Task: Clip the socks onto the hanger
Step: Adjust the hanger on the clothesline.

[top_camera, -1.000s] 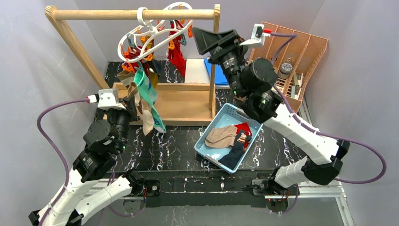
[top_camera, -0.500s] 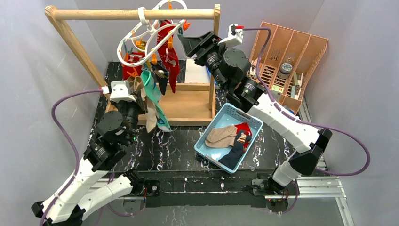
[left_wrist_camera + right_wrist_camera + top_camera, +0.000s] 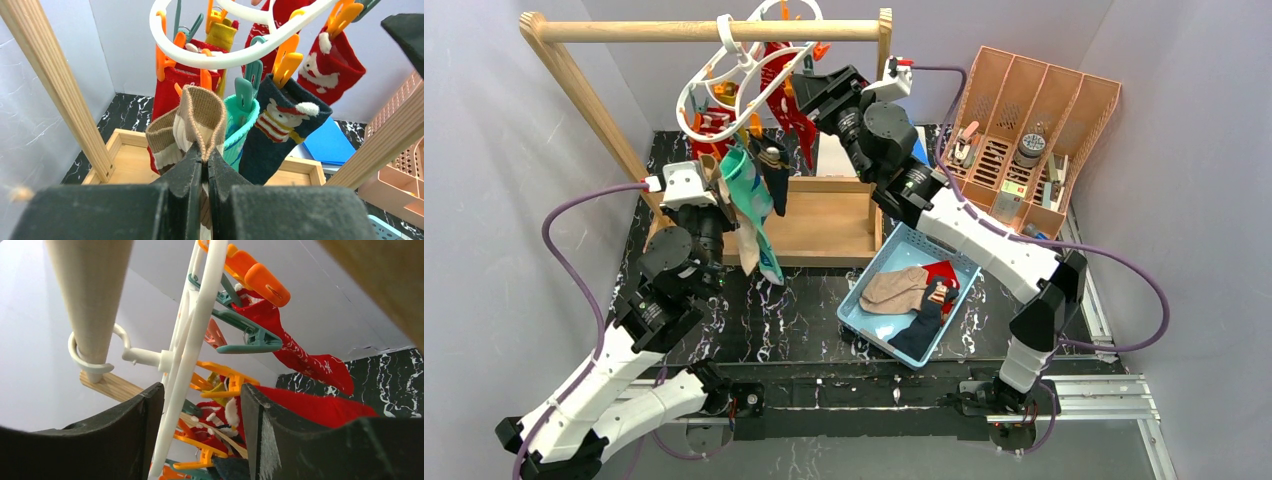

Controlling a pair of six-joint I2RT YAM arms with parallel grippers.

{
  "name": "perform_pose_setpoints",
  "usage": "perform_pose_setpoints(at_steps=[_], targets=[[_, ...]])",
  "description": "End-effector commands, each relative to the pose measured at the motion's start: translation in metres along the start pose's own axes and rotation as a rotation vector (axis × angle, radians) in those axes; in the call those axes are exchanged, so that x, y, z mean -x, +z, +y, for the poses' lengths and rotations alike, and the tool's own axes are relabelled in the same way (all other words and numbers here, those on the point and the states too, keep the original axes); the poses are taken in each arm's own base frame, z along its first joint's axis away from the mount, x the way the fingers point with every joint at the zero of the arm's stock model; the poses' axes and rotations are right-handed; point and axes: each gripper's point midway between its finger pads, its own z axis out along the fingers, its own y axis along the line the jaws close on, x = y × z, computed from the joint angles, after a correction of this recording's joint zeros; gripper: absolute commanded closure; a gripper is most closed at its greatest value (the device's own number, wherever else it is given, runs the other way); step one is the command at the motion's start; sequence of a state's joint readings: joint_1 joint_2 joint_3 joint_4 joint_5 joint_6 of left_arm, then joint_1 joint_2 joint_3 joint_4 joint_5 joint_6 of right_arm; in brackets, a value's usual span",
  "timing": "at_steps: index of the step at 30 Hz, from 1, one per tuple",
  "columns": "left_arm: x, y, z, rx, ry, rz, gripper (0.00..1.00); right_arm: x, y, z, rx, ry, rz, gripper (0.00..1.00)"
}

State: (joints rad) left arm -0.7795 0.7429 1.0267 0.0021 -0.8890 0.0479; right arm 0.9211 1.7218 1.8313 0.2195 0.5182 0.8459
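Pinching a beige sock point(image 3: 200, 112) beneath the hanger point(image 3: 220, 60).

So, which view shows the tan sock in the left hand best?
The left wrist view: the tan sock fills the middle, its cuff pinched in the shut left hand just below the hanger. The top view shows only a strip of it beside the teal sock. The right wrist view does not show it clearly.

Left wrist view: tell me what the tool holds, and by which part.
The left tool is shut on the beige sock, pinching its ribbed cuff just below the fold.
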Motion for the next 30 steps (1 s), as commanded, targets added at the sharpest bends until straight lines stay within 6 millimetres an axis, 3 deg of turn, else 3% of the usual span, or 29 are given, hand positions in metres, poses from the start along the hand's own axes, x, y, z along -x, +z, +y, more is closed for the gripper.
perform_pose_setpoints(at_steps=[1, 8, 18, 30], targets=[[0.016, -0.002, 0.011, 0.047, -0.053, -0.043, 1.00, 0.040, 0.005, 0.034, 0.092, 0.120, -0.144, 0.35], [0.017, -0.006, 0.016, 0.049, -0.047, -0.044, 1.00, 0.040, 0.004, 0.029, 0.165, 0.240, -0.225, 0.36], [0.018, -0.010, 0.022, 0.053, -0.042, -0.047, 1.00, 0.038, 0.017, 0.032, 0.168, 0.272, -0.243, 0.39], [0.014, -0.014, 0.026, 0.052, -0.051, -0.044, 1.00, 0.025, 0.027, 0.035, 0.185, 0.292, -0.214, 0.59]])
